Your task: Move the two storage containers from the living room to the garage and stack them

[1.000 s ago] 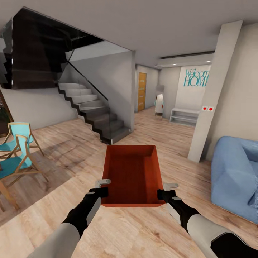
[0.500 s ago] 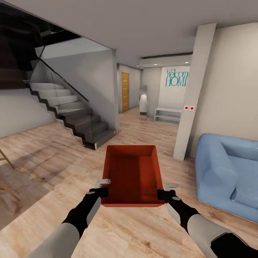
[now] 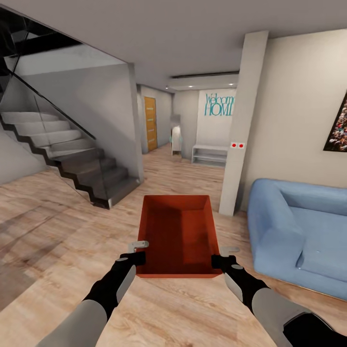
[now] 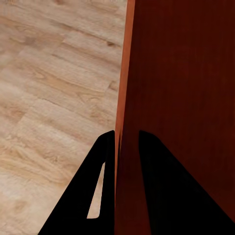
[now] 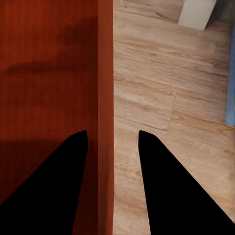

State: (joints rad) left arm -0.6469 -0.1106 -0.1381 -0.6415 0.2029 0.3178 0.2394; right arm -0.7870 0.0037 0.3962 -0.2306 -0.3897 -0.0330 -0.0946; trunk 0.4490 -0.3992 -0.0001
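While the left gripper [image 3: 138, 251] and right gripper [image 3: 224, 256] each clamp a side wall of the bin [image 3: 178, 233] between them, level carrying should prevent slipping.

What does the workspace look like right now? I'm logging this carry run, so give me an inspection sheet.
Surface: light wood plank floor; the living room, not the garage.
Job's things: one red-orange storage container, open top, empty, held level above the floor.
Clutter: nothing seen.
Grippers: left gripper pinches the container's left wall, right gripper its right wall; each wrist view shows a finger on either side of the wall.
Cables: nothing seen.
Surroundings: blue sofa at right, pillar beside it, staircase at left, orange door down the hall, a "Welcome HOME" wall sign.
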